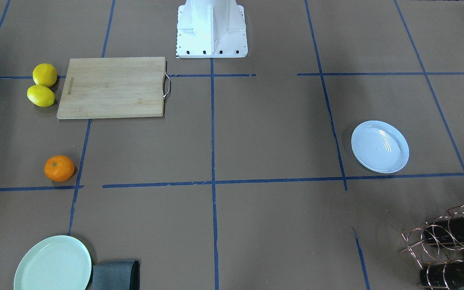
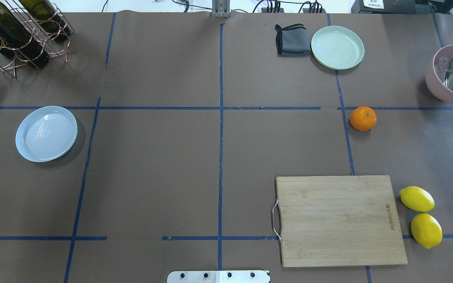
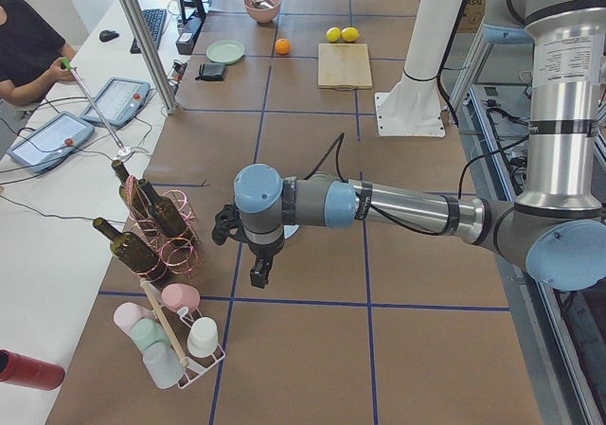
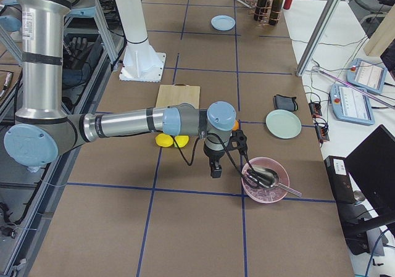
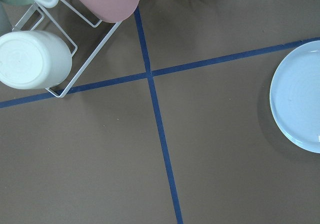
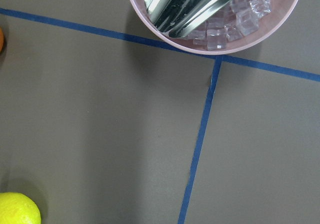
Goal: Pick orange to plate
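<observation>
Bamboo board (image 2: 340, 220) bears small burnt lettering by its handleless end, too small to read. The orange (image 2: 363, 118) sits on the table (image 2: 151, 177) beyond the board's far edge, apart from it. The plate (image 2: 46, 133) lies well off the board's handle side, with brown paper and blue tape lines between. Two lemons (image 2: 417, 199) touch beside the board's handleless end. A mint plate (image 2: 337, 48), cloth (image 2: 292, 41) and ice bowl (image 2: 439, 84) lie beyond the orange. The left gripper (image 3: 224, 226) and right gripper (image 4: 237, 142) hang above the table; I cannot tell how their jaws stand.
</observation>
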Robot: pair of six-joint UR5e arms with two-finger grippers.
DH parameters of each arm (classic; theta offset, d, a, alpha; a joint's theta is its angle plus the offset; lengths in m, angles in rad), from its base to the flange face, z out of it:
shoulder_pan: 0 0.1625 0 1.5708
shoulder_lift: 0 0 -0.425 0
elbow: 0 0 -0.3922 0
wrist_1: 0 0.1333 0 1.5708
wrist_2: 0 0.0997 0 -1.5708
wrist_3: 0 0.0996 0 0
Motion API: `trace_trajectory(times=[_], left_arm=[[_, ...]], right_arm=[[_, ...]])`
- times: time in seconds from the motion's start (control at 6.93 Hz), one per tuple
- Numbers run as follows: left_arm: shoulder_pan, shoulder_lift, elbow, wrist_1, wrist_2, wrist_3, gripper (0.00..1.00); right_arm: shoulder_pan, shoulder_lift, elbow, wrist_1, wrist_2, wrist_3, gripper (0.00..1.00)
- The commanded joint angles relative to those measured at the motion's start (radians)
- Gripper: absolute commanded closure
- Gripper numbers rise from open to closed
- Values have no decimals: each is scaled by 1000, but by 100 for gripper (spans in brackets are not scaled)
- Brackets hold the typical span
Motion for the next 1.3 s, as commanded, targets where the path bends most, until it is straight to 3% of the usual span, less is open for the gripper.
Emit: trace_trajectory(times=[0.0, 0.29, 0.58, 0.87, 1.01, 1.15], left_arm=[[2, -1, -19, -8, 5, 53, 0], [8, -2, 6, -31, 15, 55, 0], [39, 12, 108, -244, -91, 7, 0], [240, -1, 176, -481, -98, -405, 0], [367, -17, 188, -591, -34, -663, 0], [426, -42, 226, -639, 32, -748, 0]], right_arm=[[0, 0, -15, -2, 2, -2, 0], [-2, 1, -14, -1, 12, -2, 0], [-3, -3, -28, -2, 15, -4, 0], [-15, -3, -29, -1, 50, -2, 0], [-17, -6, -29, 1, 55, -4, 0], [-17, -6, -29, 1, 55, -2, 0]])
